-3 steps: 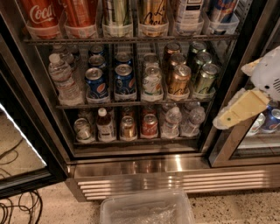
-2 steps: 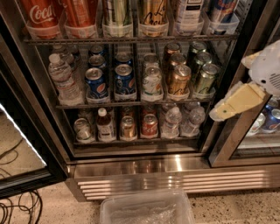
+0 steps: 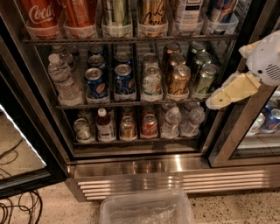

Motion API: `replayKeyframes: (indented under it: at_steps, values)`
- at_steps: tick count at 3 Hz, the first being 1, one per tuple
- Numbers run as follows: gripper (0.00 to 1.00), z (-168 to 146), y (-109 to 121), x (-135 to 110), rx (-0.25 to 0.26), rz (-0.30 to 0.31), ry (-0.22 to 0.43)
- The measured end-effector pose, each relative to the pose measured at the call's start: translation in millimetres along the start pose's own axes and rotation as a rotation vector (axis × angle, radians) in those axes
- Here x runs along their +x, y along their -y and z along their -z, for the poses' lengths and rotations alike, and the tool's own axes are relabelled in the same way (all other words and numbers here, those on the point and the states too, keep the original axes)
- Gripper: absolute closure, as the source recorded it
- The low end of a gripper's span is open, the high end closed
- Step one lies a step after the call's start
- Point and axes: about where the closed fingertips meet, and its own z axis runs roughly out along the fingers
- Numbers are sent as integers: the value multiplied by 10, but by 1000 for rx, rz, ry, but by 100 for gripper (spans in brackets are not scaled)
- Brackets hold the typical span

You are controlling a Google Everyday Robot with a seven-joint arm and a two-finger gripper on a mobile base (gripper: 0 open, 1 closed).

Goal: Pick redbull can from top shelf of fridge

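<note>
Redbull can [image 3: 220,8], the slim blue-and-silver metal one with a red mark, stands high above the jaws and level with them from side to side. It sits in a clear plastic tray [image 3: 220,27] at the right end of the top shelf [image 3: 131,40], and only its lower part is in view.

Nearest to us, well below the jaws and to their left, a clear plastic bin [image 3: 146,209] sits on the speckled floor. Behind it runs the shiny stainless steel slatted base [image 3: 175,181] of the large, dark-framed drinks fridge [image 3: 227,144].

The cream-coloured gripper [image 3: 215,101], on its white wrist housing, hangs by the right door frame, level with the middle rack. Its jaws are open, and it carries no can.

Well to the left of the jaws at their height stand short blue Pepsi cans [image 3: 124,81]. Below and to the left of them are clear water bottles [image 3: 171,122].

We judge the trays are there to keep the tall cans upright in lanes at the shelf's front, where one can be drawn straight out. We also judge that the gripper is placed too low for the pick. It would have to rise past the middle rack before reaching in.
</note>
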Motion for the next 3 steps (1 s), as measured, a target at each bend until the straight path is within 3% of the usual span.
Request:
replayKeyframes:
  at_steps: [2,3]
  values:
    - [0,-36,406,-204,172,-82,152]
    - [0,5,498,-274,211,-80,178]
